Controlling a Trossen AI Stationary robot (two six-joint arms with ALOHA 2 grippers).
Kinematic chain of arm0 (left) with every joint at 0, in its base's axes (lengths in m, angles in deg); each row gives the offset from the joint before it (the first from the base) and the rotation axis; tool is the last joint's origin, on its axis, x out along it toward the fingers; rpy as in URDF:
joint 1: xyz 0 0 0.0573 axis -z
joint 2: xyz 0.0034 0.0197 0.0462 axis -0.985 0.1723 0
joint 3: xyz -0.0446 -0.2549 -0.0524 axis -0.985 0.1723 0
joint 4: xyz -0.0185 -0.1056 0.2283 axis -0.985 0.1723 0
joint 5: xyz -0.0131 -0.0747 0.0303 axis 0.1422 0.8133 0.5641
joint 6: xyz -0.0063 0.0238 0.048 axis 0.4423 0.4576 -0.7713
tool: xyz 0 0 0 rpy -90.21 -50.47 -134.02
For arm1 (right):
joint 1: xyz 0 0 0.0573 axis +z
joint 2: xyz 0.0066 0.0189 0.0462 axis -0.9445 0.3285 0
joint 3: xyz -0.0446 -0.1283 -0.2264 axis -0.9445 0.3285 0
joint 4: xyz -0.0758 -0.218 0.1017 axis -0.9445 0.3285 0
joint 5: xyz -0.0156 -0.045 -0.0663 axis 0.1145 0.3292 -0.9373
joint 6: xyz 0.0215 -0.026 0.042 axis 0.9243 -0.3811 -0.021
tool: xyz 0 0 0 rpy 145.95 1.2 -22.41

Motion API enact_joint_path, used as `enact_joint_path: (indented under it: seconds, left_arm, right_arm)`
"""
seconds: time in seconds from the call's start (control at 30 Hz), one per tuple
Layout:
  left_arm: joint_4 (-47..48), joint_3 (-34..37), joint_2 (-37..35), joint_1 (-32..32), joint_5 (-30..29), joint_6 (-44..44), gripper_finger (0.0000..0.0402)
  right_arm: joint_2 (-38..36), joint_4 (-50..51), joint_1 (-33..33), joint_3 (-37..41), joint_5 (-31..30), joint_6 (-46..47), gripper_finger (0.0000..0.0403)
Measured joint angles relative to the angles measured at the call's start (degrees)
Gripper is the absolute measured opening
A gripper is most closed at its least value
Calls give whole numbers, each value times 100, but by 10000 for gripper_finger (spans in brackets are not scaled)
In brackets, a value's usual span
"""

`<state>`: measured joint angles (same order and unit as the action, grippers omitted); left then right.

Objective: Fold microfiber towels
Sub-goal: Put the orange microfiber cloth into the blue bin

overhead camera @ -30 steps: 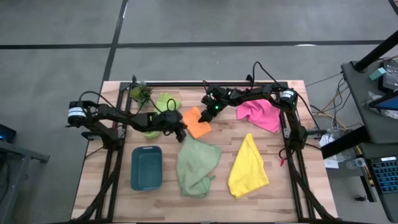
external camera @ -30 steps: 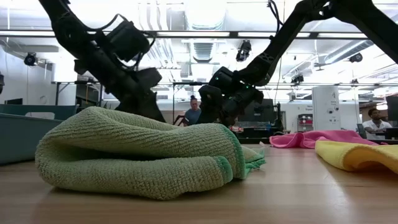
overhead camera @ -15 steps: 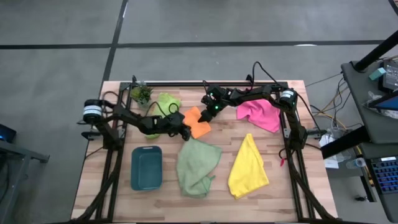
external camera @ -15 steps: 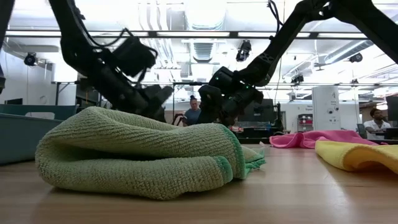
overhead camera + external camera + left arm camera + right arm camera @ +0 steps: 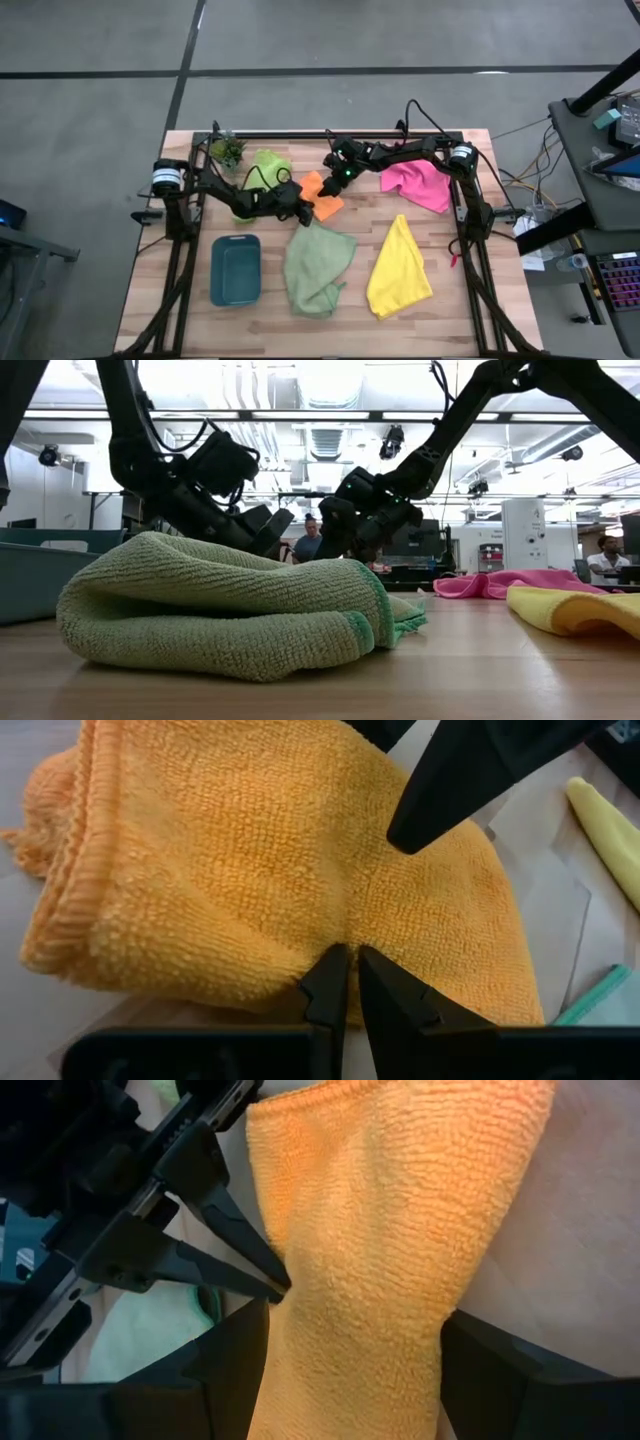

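High view: the orange towel [image 5: 320,194] lies at centre top of the bench [image 5: 480,290], with the left tool [image 5: 303,211] at its lower edge and the right tool [image 5: 334,180] at its upper edge. Lime [image 5: 266,163], pink [image 5: 418,183], sage [image 5: 318,268] and yellow [image 5: 399,269] towels lie loose around it, none neatly folded, so most of the work seems left.

Low view: the rumpled sage towel fills the lower left; both arms hang behind it.

Left wrist view: the left tool's tips are pinched together on the orange towel's edge.

Right wrist view: the right tool's fingers [image 5: 235,1365] stand wide apart, straddling the orange towel without clamping it.
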<state>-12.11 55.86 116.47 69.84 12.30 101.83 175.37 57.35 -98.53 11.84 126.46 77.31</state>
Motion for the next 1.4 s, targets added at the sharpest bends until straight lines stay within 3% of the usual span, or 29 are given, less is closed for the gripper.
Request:
enact_joint_path:
  seconds: [0.27, 0.9, 1.23, 1.4]
  left_arm:
    - [41, 17, 2, 2, 8, 0, 20]
    - [-183, 33, -5, 2, 50, -295, 20]
    - [-51, 155, -936, 22, 495, -864, 20]
    - [675, 175, -1771, 35, 549, -1075, 20]
  right_arm:
    - [0, 16, -2, 1, 102, -88, 212]
    - [-168, 93, -66, 7, 299, -194, 18]
    - [-648, 463, -131, 9, 294, -417, 13]
    - [-914, 505, -138, 20, 286, -411, 13]
